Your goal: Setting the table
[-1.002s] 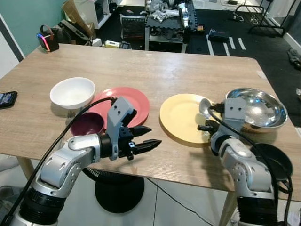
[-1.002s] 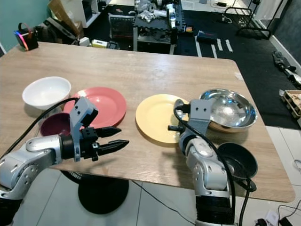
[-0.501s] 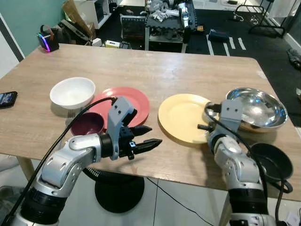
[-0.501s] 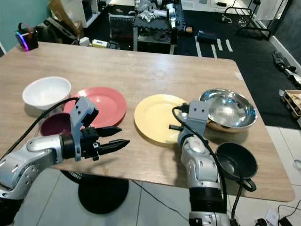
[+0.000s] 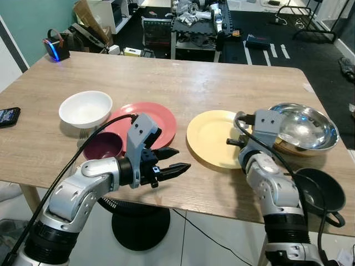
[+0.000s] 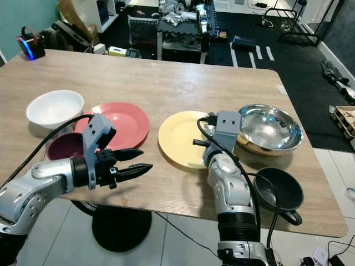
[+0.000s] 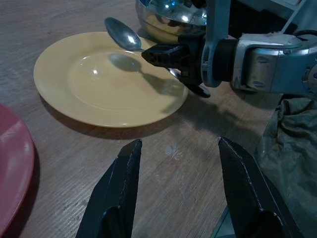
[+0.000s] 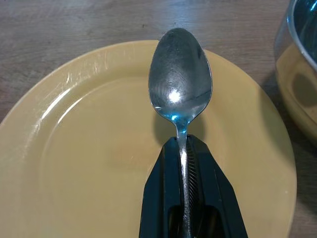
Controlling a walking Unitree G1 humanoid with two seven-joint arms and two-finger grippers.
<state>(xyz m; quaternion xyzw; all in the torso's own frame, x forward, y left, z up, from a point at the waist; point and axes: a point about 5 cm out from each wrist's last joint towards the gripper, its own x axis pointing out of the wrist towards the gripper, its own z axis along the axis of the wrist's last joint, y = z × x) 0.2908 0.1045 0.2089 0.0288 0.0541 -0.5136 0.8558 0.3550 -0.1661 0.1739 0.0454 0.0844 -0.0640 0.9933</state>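
The tabletop [image 5: 183,77] is a broad slab of pale wood with fine straight grain and rounded corners. Just past the right pincer [image 8: 185,148], on its outer side, sits a wide stainless-steel bowl [image 5: 305,126], mirror-bright and shallow, resting on a yellowish rim. Directly beneath that pincer lies the yellow plate [image 5: 213,138], round, glossy and smooth, with a shallow well and faint scuffs on its rim. Across from the left pincer [image 5: 176,159], on the far side of it, is the red plate [image 5: 155,119], flat, matte and circular. Beyond and outward of the left pincer stands a white bowl [image 5: 86,108], deep and smooth; nearer that arm sits a smaller dark maroon bowl [image 5: 102,146], touching the red plate's edge. Behind the right arm, near the tabletop's edge, rests a small black bowl [image 5: 320,191] with a loop handle.

The right pincer is clamped on the thin handle of a metal spoon [image 8: 181,77], its oval, polished bowl reaching out ahead of the fingertips above the yellow plate, casting a shadow there. The left pincer hovers over bare wood with its two tapered black fingers [image 7: 121,193] spread apart, holding nothing.
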